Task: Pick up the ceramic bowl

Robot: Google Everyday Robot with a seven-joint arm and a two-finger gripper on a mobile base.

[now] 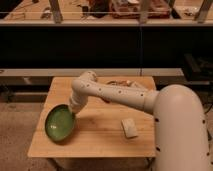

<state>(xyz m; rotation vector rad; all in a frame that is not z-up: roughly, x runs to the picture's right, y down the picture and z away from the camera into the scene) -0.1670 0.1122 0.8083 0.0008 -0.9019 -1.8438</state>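
Observation:
The ceramic bowl (59, 123) is green and glossy with a darker rim, at the front left of the wooden table (95, 142). It is tilted, its right rim raised and its left side low over the table's left edge. My gripper (73, 110) is at the end of the white arm, which reaches left across the table. It is shut on the bowl's upper right rim. The fingertips are mostly hidden behind the wrist and the rim.
A small pale rectangular block (129, 128) lies on the table right of centre. A brownish packet (119, 83) lies at the table's back edge, partly behind the arm. My large white body (180, 130) fills the right side. A dark counter and railing stand behind the table.

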